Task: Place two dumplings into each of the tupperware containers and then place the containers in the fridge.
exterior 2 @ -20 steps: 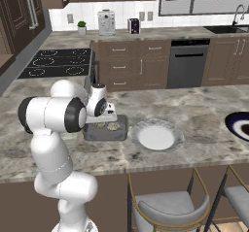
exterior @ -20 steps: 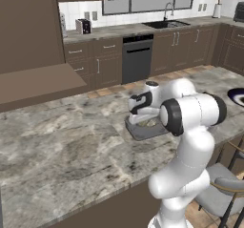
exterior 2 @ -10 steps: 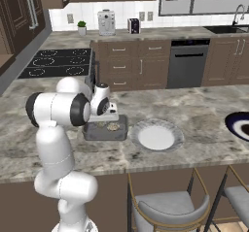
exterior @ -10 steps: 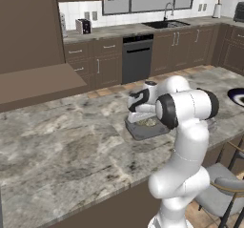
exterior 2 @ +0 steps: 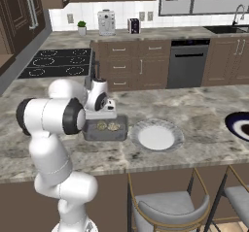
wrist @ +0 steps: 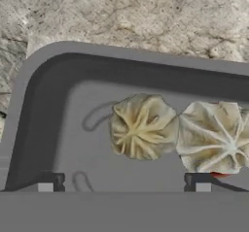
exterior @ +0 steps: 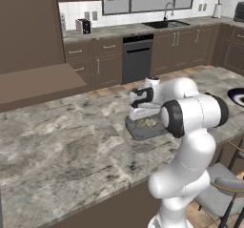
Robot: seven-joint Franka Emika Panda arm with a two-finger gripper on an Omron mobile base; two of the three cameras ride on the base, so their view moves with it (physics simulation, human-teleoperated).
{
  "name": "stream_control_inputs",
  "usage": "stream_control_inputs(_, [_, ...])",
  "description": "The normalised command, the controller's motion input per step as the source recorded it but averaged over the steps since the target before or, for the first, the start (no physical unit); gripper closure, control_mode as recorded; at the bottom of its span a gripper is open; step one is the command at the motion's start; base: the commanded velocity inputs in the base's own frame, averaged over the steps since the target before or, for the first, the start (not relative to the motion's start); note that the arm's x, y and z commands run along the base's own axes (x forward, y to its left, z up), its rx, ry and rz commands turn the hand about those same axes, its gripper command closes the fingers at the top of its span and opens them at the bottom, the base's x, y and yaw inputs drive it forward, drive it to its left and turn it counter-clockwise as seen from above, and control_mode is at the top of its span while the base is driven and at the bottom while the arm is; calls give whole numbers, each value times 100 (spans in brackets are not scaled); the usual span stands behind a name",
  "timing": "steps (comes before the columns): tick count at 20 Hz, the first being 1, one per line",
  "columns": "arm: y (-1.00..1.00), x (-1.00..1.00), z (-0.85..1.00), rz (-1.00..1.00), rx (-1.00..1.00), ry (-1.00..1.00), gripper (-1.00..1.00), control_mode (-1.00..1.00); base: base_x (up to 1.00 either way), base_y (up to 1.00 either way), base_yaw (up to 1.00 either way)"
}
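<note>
We've got the arm [exterior: 190, 141] bent over the big marble table [exterior: 62, 150], with its hand reaching back down toward the dark grey tupperware container [exterior 2: 104, 130] sitting near the middle of the table. Largest first: the table runs across both base views, and behind it there's a row of dark brown cabinets [exterior: 102, 67] with a dishwasher [exterior 2: 187, 63], a sink [exterior: 164, 24] under the window, and a black cooktop [exterior 2: 56, 62] off to the side. A toaster [exterior: 83, 25] sits on the back counter. In front of the table there's a stool [exterior 2: 168, 211] with a gold frame.

On the table, just beside the grey container, sits a round pale grey plate [exterior 2: 156, 136]. A dark-rimmed plate [exterior 2: 239, 124] sits well apart at the far edge.

The gripper [wrist: 124, 182] hangs right over the container, pointing down into it. The fingers [wrist: 48, 181] are spread wide apart, and they aren't clamped on anything; from the hand view the two tips sit just above the container floor, with a dumpling roughly between them.

Inside the container we see two dumplings [wrist: 143, 126] lying side by side and touching each other, tan with crinkled folds. One is roughly between the tips, the other [wrist: 214, 136] is close to the tip on that side.
</note>
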Motion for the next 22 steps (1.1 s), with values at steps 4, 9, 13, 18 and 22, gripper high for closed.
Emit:
stream_control_inputs(4, [1, -84, 54, 6, 0, 0, -100, -100, 0, 0, 0])
stream_control_inputs(9, [14, -87, 10, 6, 0, 0, -100, -100, 0, 0, 0])
stream_control_inputs(13, [35, -76, 3, 10, -1, 6, -100, -100, 0, 0, 0])
stream_control_inputs(18, [32, -10, 15, 12, -2, 7, -100, -100, 0, 0, 0])
stream_control_inputs(22, [3, 39, 9, 27, -4, 13, -100, -100, 0, 0, 0])
